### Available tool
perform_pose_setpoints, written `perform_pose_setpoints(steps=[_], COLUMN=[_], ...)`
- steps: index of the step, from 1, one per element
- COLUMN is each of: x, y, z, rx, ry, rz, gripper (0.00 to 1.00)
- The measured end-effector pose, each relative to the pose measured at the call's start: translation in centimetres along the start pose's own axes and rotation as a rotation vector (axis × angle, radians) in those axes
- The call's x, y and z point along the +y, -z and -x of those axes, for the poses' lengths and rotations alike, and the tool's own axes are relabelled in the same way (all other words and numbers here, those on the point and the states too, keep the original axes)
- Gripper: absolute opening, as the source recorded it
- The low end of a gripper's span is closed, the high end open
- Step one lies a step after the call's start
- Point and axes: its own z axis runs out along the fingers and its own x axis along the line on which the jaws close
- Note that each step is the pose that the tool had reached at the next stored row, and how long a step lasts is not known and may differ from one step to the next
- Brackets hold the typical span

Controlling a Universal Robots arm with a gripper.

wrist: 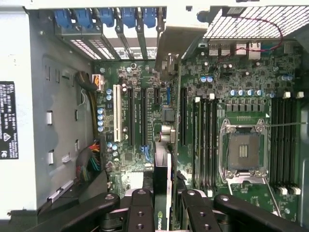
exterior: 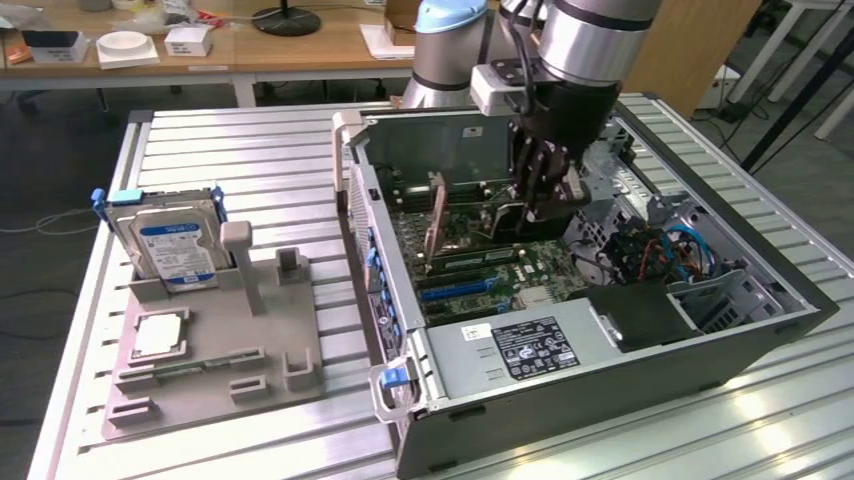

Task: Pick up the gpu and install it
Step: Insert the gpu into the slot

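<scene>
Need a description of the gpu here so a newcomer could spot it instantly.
Find the open computer case, motherboard facing up, arm reaching into it. Between the end effector's two black fingers stands the gpu, a thin card seen edge-on. The long expansion slots beside it are bare; this is the one card being gripped.

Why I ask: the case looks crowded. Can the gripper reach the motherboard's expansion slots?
Probably yes: the case lies open, and the gripper, holding the gpu, hangs over the empty slots with nothing visible between.
</scene>
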Motion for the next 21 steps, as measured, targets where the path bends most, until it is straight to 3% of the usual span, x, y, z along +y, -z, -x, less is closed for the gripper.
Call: perform_pose_setpoints(steps=[12, 16, 21], x=[0.50, 1.22, 1.98], y=[-2.18, -2.79, -3.33], z=[0.0, 0.1, 0.3], rx=[0.0001, -0.0003, -0.0009], ry=[0.000, 0.000, -0.001], rz=[-0.0017, -0.0149, -0.0411], gripper=[0.27, 0.27, 0.27])
